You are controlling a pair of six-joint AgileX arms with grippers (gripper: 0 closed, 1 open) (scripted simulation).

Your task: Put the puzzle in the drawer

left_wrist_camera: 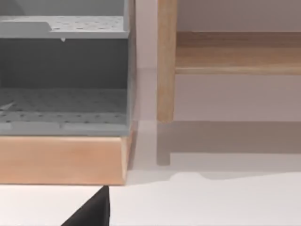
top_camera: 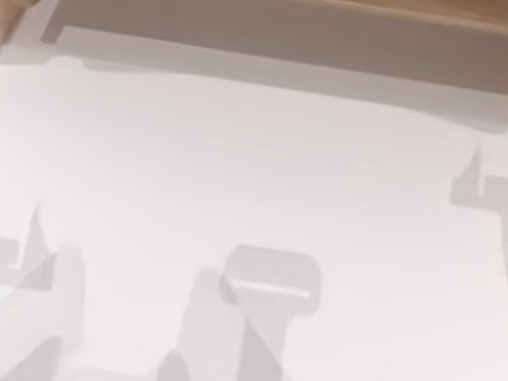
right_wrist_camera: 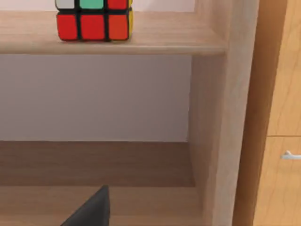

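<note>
Puzzle cube [right_wrist_camera: 93, 20] sits near its shelf [right_wrist_camera: 155, 42] edge; I cannot tell either end effector's state, so a careless reach could topple it.

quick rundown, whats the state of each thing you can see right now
puzzle cube: resting on a wooden shelf, not held
drawer front: looks shut, flush with the panel above it, small handle untouched
grey perforated rack: standing on a wooden base, its tiers look bare
left gripper: low, facing the rack, holding nothing visible
right gripper: facing the shelf unit, below the cube
table: white, shadows only
</note>
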